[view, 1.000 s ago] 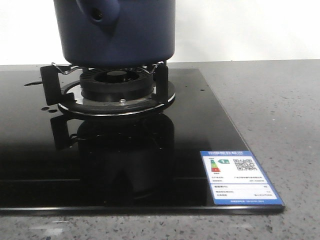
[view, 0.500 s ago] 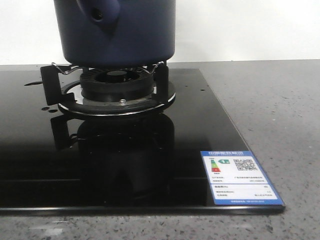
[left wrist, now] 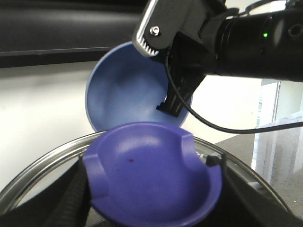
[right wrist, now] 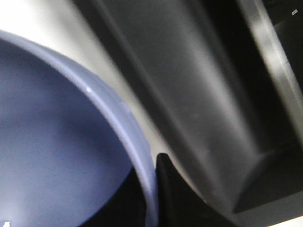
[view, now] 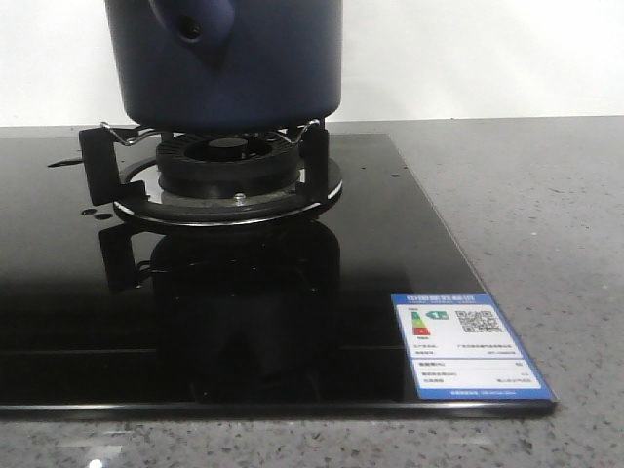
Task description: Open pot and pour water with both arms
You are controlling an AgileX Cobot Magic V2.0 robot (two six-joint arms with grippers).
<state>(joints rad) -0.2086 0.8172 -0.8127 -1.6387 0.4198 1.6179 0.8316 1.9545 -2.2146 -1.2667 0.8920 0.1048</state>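
Observation:
The dark navy pot (view: 253, 68) stands on the burner grate (view: 226, 166); its side nub (view: 192, 24) faces the camera and its top is out of frame. No gripper shows in the front view. In the left wrist view my left gripper (left wrist: 149, 177) is shut on the purple knob (left wrist: 147, 170) of a glass lid with a metal rim (left wrist: 42, 165). Beyond it my right gripper (left wrist: 173, 101) holds a periwinkle bowl (left wrist: 128, 90) tilted on its side. In the right wrist view my right gripper (right wrist: 154, 189) pinches the bowl's rim (right wrist: 118, 109).
A black glass stovetop (view: 78, 292) carries a blue and white energy label (view: 468, 346) at its front right corner. A grey speckled countertop (view: 546, 195) lies to the right. A white wall stands behind.

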